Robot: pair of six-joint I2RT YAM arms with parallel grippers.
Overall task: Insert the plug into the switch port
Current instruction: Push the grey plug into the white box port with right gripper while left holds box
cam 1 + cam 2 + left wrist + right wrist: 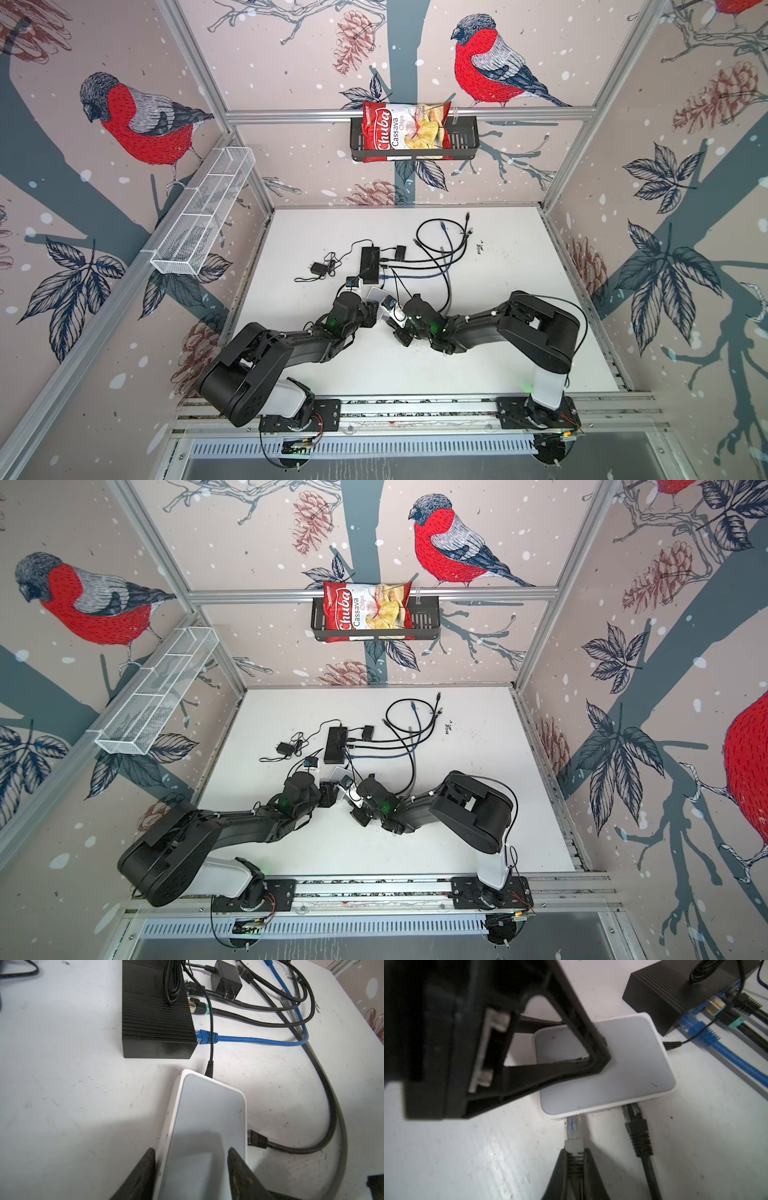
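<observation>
White tabletop (62, 1084): black box (153, 1012), cables (249, 1040) beside switch (207, 1115)

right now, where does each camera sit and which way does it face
Top views: high over the base rail, facing down at the table; left arm, right arm whole.
Left wrist: on the left arm, facing the white switch and ribbed black box; left gripper shows.
Right wrist: on the right arm, facing the switch; right gripper clamps the grey plug.
Shared: both wrist views show the switch.
</observation>
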